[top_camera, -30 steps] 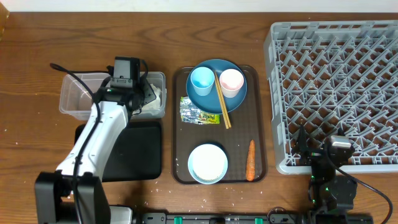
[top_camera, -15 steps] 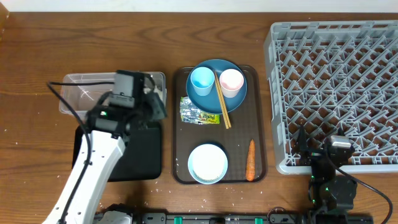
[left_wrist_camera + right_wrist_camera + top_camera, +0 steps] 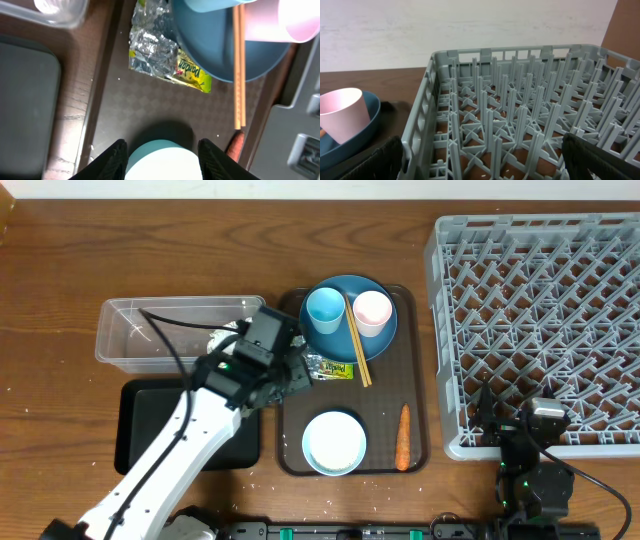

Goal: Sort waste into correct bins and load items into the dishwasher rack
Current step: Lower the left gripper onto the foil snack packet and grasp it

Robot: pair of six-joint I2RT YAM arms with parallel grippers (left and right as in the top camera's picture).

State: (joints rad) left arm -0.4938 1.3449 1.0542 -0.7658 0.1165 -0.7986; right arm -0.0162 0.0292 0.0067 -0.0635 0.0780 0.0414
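- Waste sorting is in hand — the left gripper point(image 3: 290, 370) hovers over the brown tray point(image 3: 385, 395), jaws half open, holding nothing.
- The wrapper point(image 3: 335, 367) lies on that tray at the plate point(image 3: 335, 345) rim.
- Next move, likely: lower, pinch the wrapper, carry it to a bin.
- Right gripper point(image 3: 482, 167) sits wide open and empty over the rack point(image 3: 540, 320).

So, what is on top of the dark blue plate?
A light blue cup and a pale pink cup stand on the dark blue plate, and wooden chopsticks lie between them, reaching past its rim. What is under the cups cannot be seen.
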